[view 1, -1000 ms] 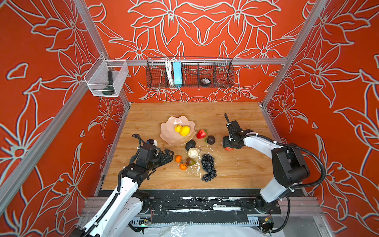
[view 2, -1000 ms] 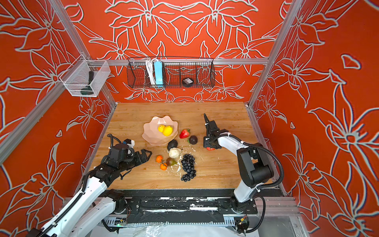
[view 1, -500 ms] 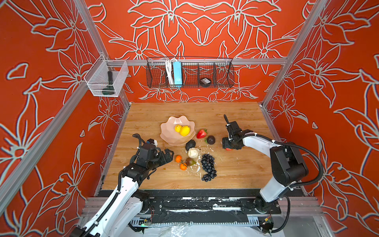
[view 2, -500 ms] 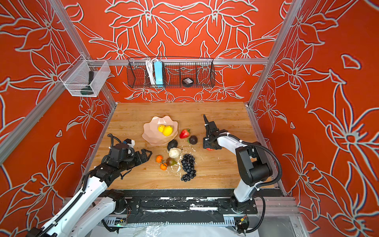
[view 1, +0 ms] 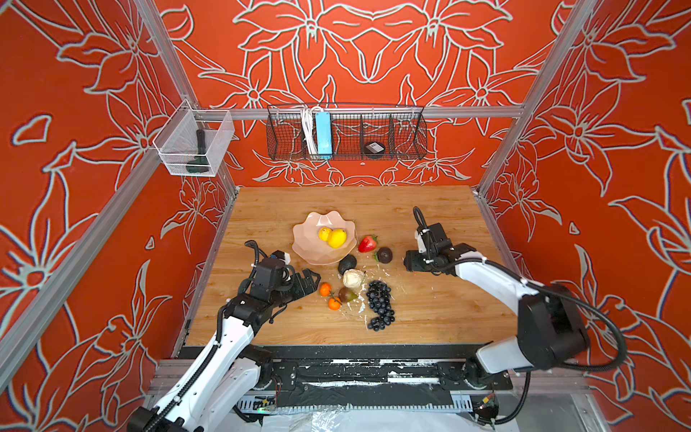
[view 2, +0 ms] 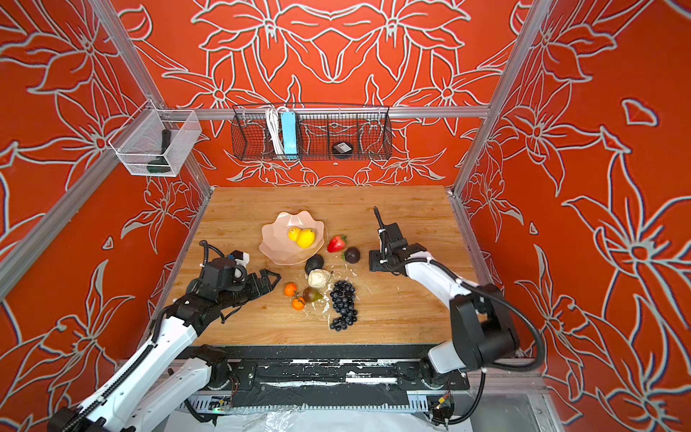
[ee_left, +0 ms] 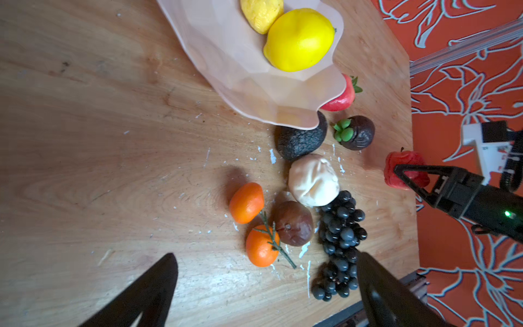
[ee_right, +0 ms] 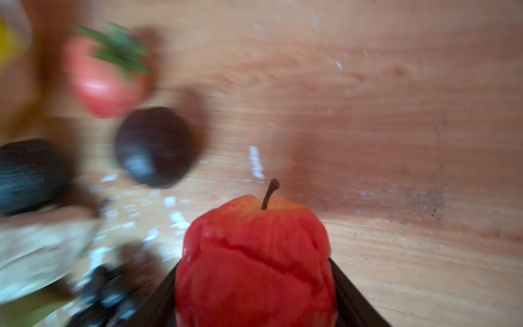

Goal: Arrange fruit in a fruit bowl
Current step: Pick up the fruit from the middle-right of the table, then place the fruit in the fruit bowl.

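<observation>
Right gripper (view 1: pixel 408 261) right of fruit bowl (view 1: pixel 310 247), pinching red apple (ee_right: pixel 254 254) (skin wrinkled, soft). Left gripper (view 1: pixel 311 283) spread wide near oranges (view 1: pixel 325 288). Two lemons (view 1: pixel 336 238) in fruit bowl; rest on surface (view 1: pixel 430 318). Risk: squashed apple slips, or low pass clips strawberry (view 1: pixel 368 244).

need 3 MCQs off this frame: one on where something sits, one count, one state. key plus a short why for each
1. Where is the strawberry?
A. in the bowl
B. on the table beside the bowl
C. in the wire basket

2. How many yellow fruits lie in the bowl?
A. one
B. four
C. two

3. What is the right pincer doing?
A. closed on a red apple
B. open and empty
C. closed on the grapes

Key:
1 B, it lies on the wood just outside the rim.
2 C, both top views show a pair side by side.
3 A, the right wrist view shows the apple squeezed between the jaws.
</observation>
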`<state>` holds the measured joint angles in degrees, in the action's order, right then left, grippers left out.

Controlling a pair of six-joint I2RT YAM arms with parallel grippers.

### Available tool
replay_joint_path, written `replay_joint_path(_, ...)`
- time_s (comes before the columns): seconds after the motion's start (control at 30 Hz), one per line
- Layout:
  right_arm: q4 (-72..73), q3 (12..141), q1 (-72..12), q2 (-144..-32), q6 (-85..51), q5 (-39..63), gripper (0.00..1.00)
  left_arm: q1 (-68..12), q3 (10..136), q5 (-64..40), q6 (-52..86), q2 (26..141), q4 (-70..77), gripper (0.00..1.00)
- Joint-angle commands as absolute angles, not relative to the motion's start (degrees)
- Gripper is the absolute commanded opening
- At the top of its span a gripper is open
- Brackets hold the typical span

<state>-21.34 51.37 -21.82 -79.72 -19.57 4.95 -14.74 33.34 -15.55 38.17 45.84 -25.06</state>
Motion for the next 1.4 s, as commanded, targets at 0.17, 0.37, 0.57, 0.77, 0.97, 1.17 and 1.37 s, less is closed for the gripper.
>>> replay_joint_path(0.17,3.2,39.0,-34.9,-63.3,-8.2,12.8,0.62,-15.1,44.9,-24.4,36.4,52.4,-28.3,0.97)
replay_joint_path(0.37,20.4,30.3,-40.6,-60.5,-4.0,17.2,0.60,-16.7,51.5,-28.4,33.8,55.9,-31.5,0.93)
replay_joint_path(0.57,27.9,27.0,-47.0,-62.5,2.5,16.5,0.60,-23.1,54.0,-25.9,31.2,56.1,-32.8,0.84)
replay_joint_path(0.77,33.3,25.2,-51.8,-65.5,7.9,14.0,0.60,-24.8,54.1,-28.4,31.1,58.2,-31.4,0.67)
replay_joint_path(0.97,34.9,25.7,-54.5,-67.9,9.8,10.7,0.60,-27.6,55.4,-28.1,30.0,60.6,-32.4,0.56)
replay_joint_path(1.17,34.7,26.8,-55.5,-69.6,10.7,9.4,0.60,-29.7,56.4,-26.0,28.7,62.8,-34.3,0.46)
replay_joint_path(1.37,34.4,27.4,-56.1,-70.2,11.1,8.7,0.60,-31.0,56.7,-26.3,28.5,63.9,-34.1,0.36)
